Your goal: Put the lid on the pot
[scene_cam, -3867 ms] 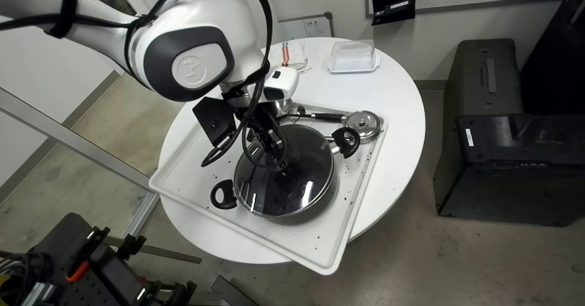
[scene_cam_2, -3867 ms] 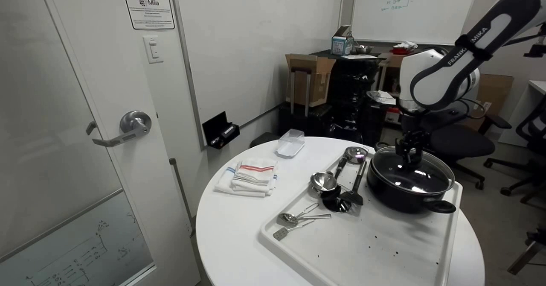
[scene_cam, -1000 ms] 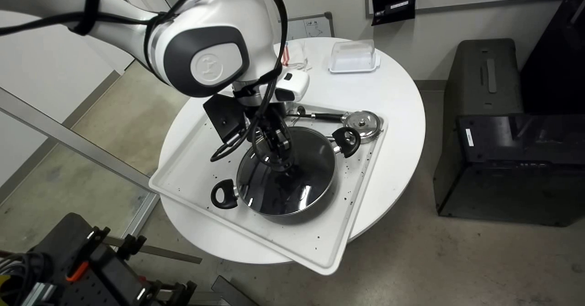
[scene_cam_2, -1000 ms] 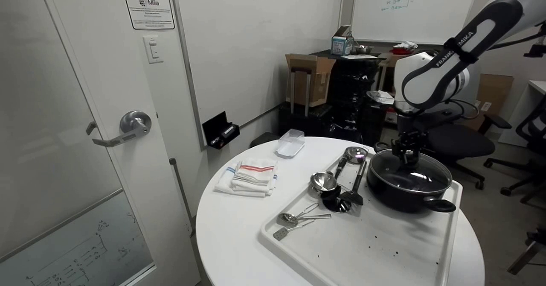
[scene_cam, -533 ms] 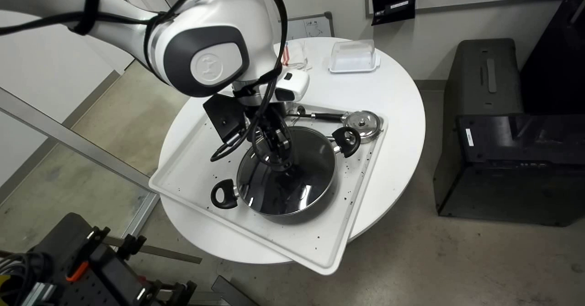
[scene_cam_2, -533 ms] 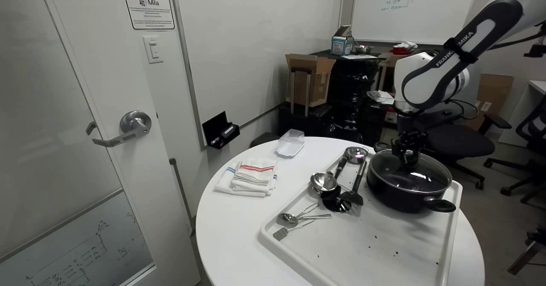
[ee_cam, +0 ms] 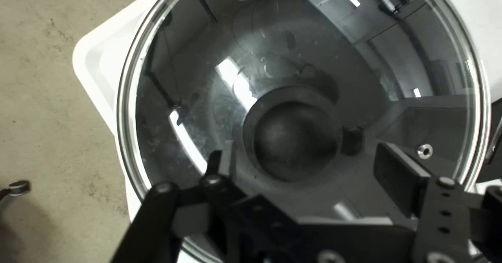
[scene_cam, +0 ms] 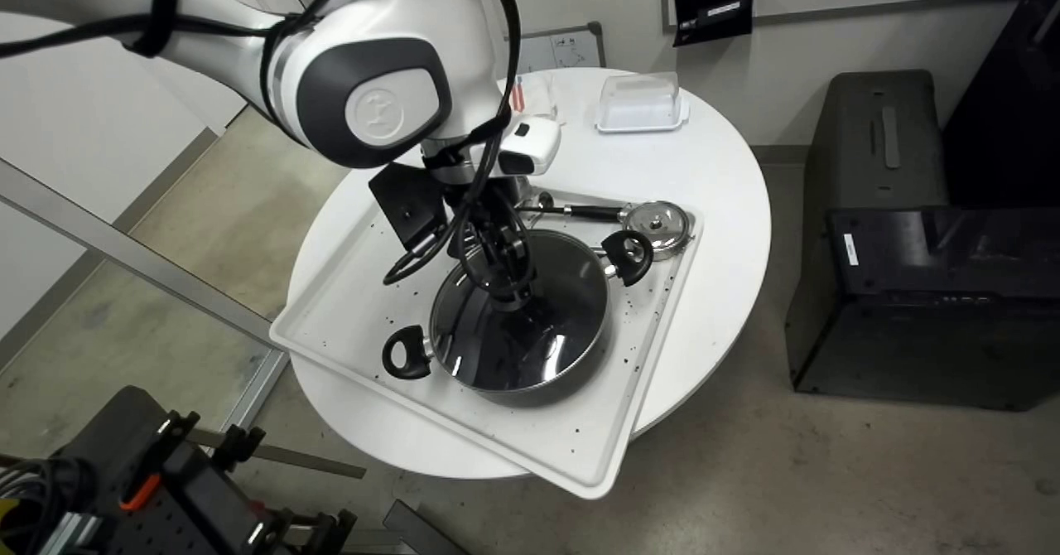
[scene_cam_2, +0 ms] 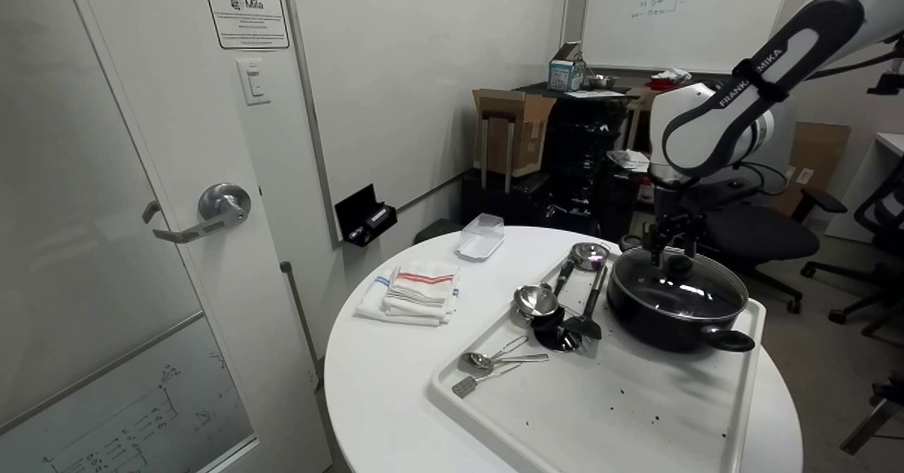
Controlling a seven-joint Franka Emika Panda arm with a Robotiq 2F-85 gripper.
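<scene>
The clear glass lid [ee_cam: 204, 51] with its metal rim lies flat on the black pot [scene_cam_2: 653, 328], and its edge follows the pot's rim all round in both exterior views. At its centre stands a dark round knob [scene_cam_2: 680, 266]. My gripper [ee_cam: 308, 152] is open just above the lid. The wrist view shows its two fingers well apart, one to each side of the knob, with a gap between the knob and the right finger. In an exterior view the gripper [scene_cam_2: 673, 248] has the knob uncovered below its fingertips.
A white tray [scene_cam_2: 565, 416] carries the pot on a round white table [scene_cam_2: 392, 388]. Beside the pot lie a black spatula [scene_cam_2: 583, 327], a metal strainer [scene_cam_2: 537, 301] and a small metal lid [scene_cam: 657, 222]. Folded towels [scene_cam_2: 418, 293] and a clear plastic box [scene_cam_2: 482, 237] are farther off.
My gripper has opened and let go of the knob, moving slightly sideways at about the same height over the last half second. Earlier, the lid shifted a little and settled onto the pot; it has stayed still since.
</scene>
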